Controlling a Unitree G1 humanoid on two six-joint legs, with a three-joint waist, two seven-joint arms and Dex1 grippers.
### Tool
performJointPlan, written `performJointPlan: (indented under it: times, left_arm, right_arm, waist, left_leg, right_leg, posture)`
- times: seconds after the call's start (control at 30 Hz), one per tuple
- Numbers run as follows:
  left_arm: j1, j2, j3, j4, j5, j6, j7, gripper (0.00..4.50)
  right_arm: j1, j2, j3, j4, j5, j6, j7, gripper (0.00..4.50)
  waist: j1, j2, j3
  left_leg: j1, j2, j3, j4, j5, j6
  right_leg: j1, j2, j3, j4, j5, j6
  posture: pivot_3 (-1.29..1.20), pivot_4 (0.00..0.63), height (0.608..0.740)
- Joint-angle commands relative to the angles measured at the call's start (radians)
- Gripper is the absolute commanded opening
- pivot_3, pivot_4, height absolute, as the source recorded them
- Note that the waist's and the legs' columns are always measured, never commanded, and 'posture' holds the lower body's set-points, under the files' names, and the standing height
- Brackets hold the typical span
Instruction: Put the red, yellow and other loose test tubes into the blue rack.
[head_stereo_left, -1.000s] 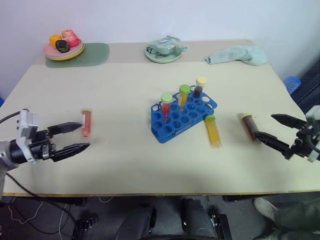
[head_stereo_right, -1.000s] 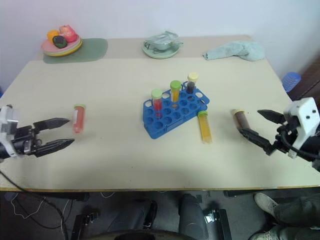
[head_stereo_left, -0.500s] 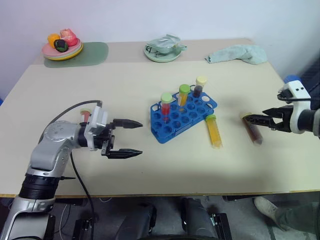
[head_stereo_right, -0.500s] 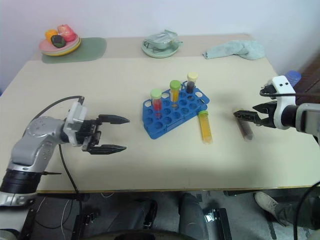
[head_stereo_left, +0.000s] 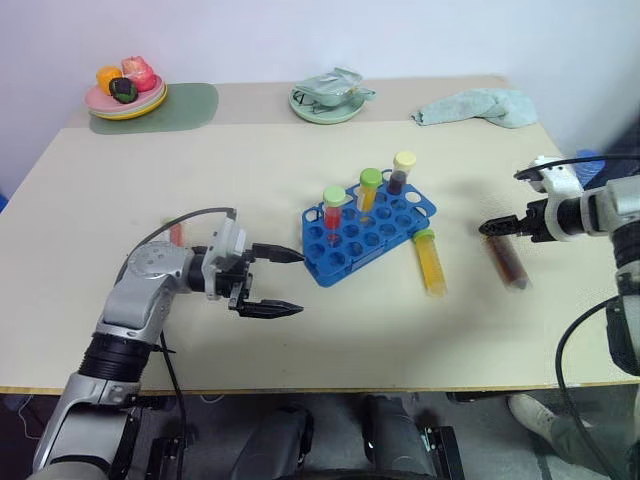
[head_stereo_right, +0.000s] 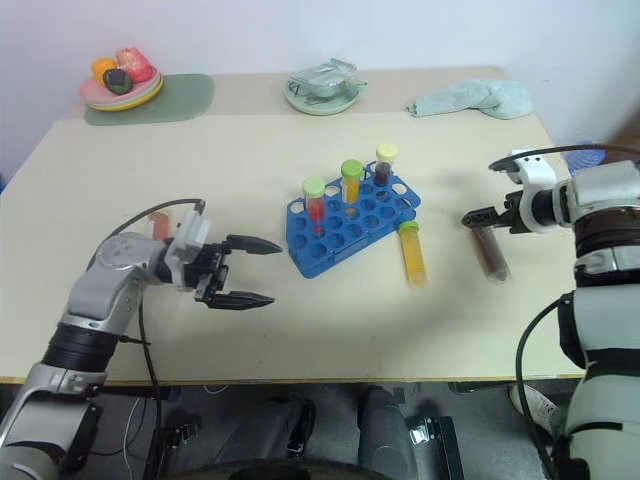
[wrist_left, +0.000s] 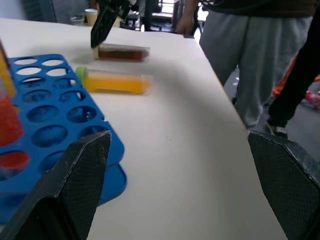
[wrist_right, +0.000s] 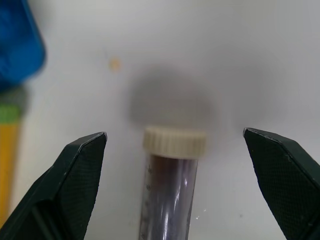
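The right gripper (wrist_right: 172, 150), jaws wide and empty, hangs over the capped end of the brown tube (head_stereo_right: 489, 252) lying on the table (head_stereo_left: 300, 180). Closing on that round cap could roll it away. The left gripper (head_stereo_left: 280, 282), also open and empty, points toward the blue rack (head_stereo_left: 366, 229); the yellow tube (head_stereo_left: 430, 262) lies beside it. A red tube (head_stereo_left: 177, 232) is mostly hidden behind the left arm.

Silver arms, black two-fingered claws (head_stereo_left: 272, 282)
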Motion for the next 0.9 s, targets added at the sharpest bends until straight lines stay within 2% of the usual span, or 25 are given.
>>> performJointPlan:
  times: [0.03,0.17,0.2,0.27,0.43,0.47,0.6,0.7,0.8,0.9]
  left_arm:
    - [0.026,0.008,0.018,-0.048,-0.003,-0.016,0.014,4.46]
    - [0.045,0.012,0.02,-0.065,-0.001,-0.016,0.031,4.46]
    - [0.049,0.013,0.022,-0.07,-0.002,-0.015,0.036,4.49]
    - [0.056,0.018,0.026,-0.079,-0.005,-0.012,0.043,4.5]
    - [0.083,0.037,0.037,-0.096,-0.009,-0.008,0.054,4.5]
    - [0.087,0.041,0.039,-0.098,-0.011,-0.009,0.055,4.5]
    - [0.095,0.045,0.04,-0.109,-0.017,-0.004,0.063,4.5]
    - [0.1,0.055,0.05,-0.105,-0.02,-0.004,0.059,4.5]
    - [0.108,0.066,0.06,-0.102,-0.02,-0.001,0.059,4.5]
    - [0.108,0.065,0.063,-0.106,-0.024,0.009,0.067,4.5]
  right_arm:
    - [-0.035,0.011,0.014,0.053,-0.057,-0.031,0.052,4.5]
    - [-0.033,0.049,0.018,0.124,-0.118,-0.093,0.053,4.5]
    - [-0.036,0.059,0.014,0.14,-0.131,-0.109,0.049,4.24]
    - [-0.042,0.076,0.009,0.162,-0.153,-0.133,0.054,3.64]
    - [-0.049,0.1,0.007,0.184,-0.202,-0.171,0.077,1.15]
    - [-0.049,0.102,0.001,0.185,-0.206,-0.174,0.077,0.83]
    - [-0.042,0.093,-0.018,0.153,-0.22,-0.195,0.087,0.83]
    - [0.01,0.054,-0.062,-0.044,-0.187,-0.213,0.111,0.83]
    - [0.111,0.057,-0.244,-0.369,-0.039,-0.129,0.101,0.83]
    - [0.258,0.128,-0.435,-0.684,0.075,-0.142,0.001,0.83]
  waist:
    - [-0.001,0.0,0.0]
    - [-0.002,0.0,0.0]
    - [-0.002,-0.001,-0.001]
    - [-0.005,-0.001,-0.001]
    - [-0.014,-0.001,-0.001]
    - [-0.017,-0.001,-0.001]
    - [-0.023,-0.001,-0.001]
    - [-0.023,-0.001,-0.001]
    - [-0.026,0.001,0.0]
    - [-0.023,0.002,0.001]
  left_leg:
    - [0.0,0.0,0.0,0.0,0.0,0.0]
    - [0.001,0.0,0.0,0.001,0.001,-0.001]
    - [0.002,0.0,0.0,0.001,0.001,-0.002]
    - [0.002,0.0,0.0,0.002,0.001,-0.002]
    - [0.002,0.001,0.0,0.002,0.001,-0.002]
    - [0.002,0.001,0.0,0.002,0.001,-0.002]
    - [0.002,0.001,0.0,0.002,0.001,-0.002]
    - [0.002,0.001,0.0,0.002,0.001,-0.002]
    - [0.001,0.001,0.001,0.002,0.001,-0.002]
    - [0.001,0.002,0.0,0.001,0.001,-0.003]
  right_leg:
    - [0.0,0.0,0.0,0.0,0.0,0.0]
    - [0.0,0.0,0.0,0.002,0.0,0.0]
    - [0.001,0.001,0.0,0.003,0.0,-0.001]
    - [0.002,0.001,0.0,0.003,0.001,-0.001]
    - [0.002,0.002,0.0,0.004,0.001,-0.001]
    - [0.002,0.002,0.0,0.004,0.001,-0.001]
    - [0.002,0.002,0.001,0.004,0.001,-0.001]
    - [0.001,0.002,0.001,0.004,0.001,-0.001]
    - [-0.001,0.002,0.002,0.004,0.001,-0.001]
    - [-0.002,0.003,0.002,0.006,0.001,-0.001]
  posture:
    - [0.0,0.15,0.74]
    - [0.0,0.15,0.74]
    - [0.0,0.15,0.74]
    - [0.0,0.15,0.74]
    - [0.0,0.15,0.74]
    - [0.0,0.15,0.74]
    - [0.0,0.15,0.74]
    - [0.0,0.15,0.74]
    - [0.0,0.15,0.74]
    - [0.0,0.15,0.74]
